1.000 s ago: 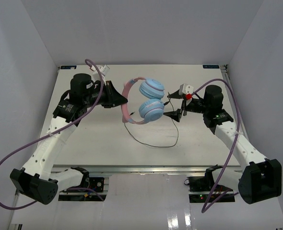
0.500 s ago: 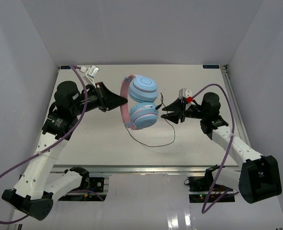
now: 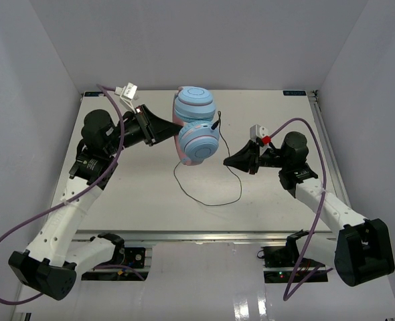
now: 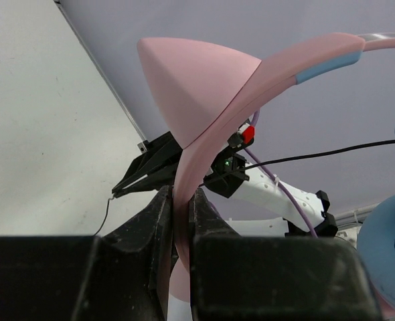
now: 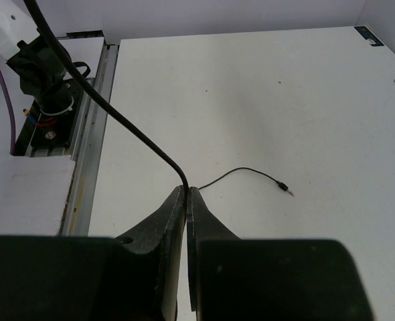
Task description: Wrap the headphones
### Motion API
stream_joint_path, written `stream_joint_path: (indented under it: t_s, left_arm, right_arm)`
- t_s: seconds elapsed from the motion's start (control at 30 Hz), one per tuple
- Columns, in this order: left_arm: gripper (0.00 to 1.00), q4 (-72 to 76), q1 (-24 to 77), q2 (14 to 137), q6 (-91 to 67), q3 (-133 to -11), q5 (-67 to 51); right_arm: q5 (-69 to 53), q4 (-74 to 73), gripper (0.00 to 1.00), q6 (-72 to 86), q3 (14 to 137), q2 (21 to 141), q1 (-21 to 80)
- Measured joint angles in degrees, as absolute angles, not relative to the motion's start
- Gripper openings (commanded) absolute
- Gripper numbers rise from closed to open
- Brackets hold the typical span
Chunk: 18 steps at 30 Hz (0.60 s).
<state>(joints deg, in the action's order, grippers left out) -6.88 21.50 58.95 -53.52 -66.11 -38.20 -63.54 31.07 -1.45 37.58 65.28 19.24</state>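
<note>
1. Headphones (image 3: 199, 142) of the over-ear kind, with two round light-blue ear cups and a curved pink plastic headband (image 4: 211, 80), are up in the air over the far middle of the flat white table (image 3: 291, 127), clear of its surface.
2. The left arm's black fingers (image 3: 159, 128) are closed on the headband. In the left wrist view the pink band passes edge-on between the two fingers, pressed from both sides, and arches up and to the right from them.
3. From above, the two ear cups sit just right of those fingers. The farther cup (image 3: 195, 103) is beyond the nearer one, and both outer faces are turned up toward the camera.
4. A long thin black cable (image 3: 211, 203) leaves the right side of the nearer cup and drops to the right arm's black fingers (image 3: 241, 160). Past them it lies in a loose loop on the table toward the near middle.
5. The right arm's fingers are shut on this cable. In the right wrist view their tips meet with the cable pinched between them, and one stretch rises up and to the left. A further stretch shows on the table past the tips, ending in a small metal plug (image 5: 286, 188) that lies flat.
6. The right arm's fingers stand to the right of the headphones and nearer than them, apart from both cups; only the cable joins them.
</note>
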Motion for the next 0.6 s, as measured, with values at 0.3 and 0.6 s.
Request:
stream_joint_path:
  t_s: [0.3,0.6]
  left_arm:
    - [0.0,-2.3,22.4,63.6,-56.5,-66.2,-37.8]
    - [0.0,-7.9,24.1,66.7,-55.0,-69.1,-25.0]
  right_arm:
    - [-63.6,29.7,0.08,-2.3,36.9,64.4,20.4]
    - [-51.6,10.2,0.08,-15.3,41.8,63.5,23.6]
